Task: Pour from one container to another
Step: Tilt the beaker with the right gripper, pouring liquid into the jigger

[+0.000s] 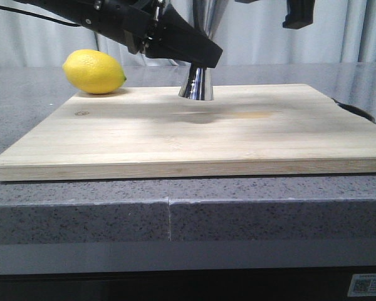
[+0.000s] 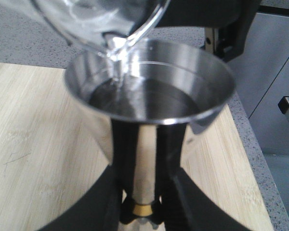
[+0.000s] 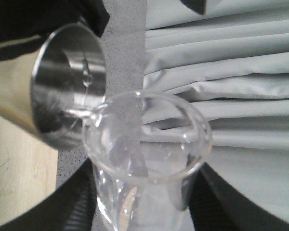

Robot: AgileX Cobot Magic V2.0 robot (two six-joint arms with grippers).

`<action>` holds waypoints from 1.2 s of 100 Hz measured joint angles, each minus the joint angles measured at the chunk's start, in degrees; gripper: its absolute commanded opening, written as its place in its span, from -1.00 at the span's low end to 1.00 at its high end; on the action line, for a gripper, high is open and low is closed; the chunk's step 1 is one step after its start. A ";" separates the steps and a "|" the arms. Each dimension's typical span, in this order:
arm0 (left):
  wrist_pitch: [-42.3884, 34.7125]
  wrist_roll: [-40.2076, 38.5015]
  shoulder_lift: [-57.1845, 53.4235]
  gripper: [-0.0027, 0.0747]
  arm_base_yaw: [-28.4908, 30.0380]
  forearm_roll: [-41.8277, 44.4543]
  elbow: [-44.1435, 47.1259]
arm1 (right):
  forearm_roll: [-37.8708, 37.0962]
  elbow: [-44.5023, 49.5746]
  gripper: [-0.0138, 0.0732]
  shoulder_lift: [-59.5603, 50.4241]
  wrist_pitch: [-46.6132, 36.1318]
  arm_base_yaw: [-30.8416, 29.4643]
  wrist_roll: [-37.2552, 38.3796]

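Front view: the jigger's point(image 1: 196, 84) upper cup is cut by the top edge above the left gripper point(image 1: 175, 44); the beaker is not discernible there. The right arm point(image 1: 299, 14) is cut by the top edge. Left wrist view: the beaker point(image 2: 101, 19) is cut by the top edge. Right wrist view: the beaker's base leaves the frame.

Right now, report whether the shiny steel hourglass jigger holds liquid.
Partly filled: the steel jigger holds clear liquid, fed from the tipped glass beaker.
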 measured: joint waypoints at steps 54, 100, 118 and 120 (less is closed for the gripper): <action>0.00 0.00 0.00 -0.82 0.00 0.25 0.00 | -2.08 -0.30 -0.14 0.00 0.10 0.00 0.00; 0.00 -0.10 0.00 -0.82 0.00 0.58 0.00 | -3.66 -1.84 -0.14 0.00 0.10 0.00 0.00; 0.00 -0.10 0.00 -0.82 0.00 0.61 0.00 | -4.85 -1.84 -0.14 0.00 0.10 0.00 0.00; 0.00 -0.10 0.00 -0.82 0.00 0.61 0.00 | -4.93 -1.84 -0.14 0.00 0.10 0.00 0.00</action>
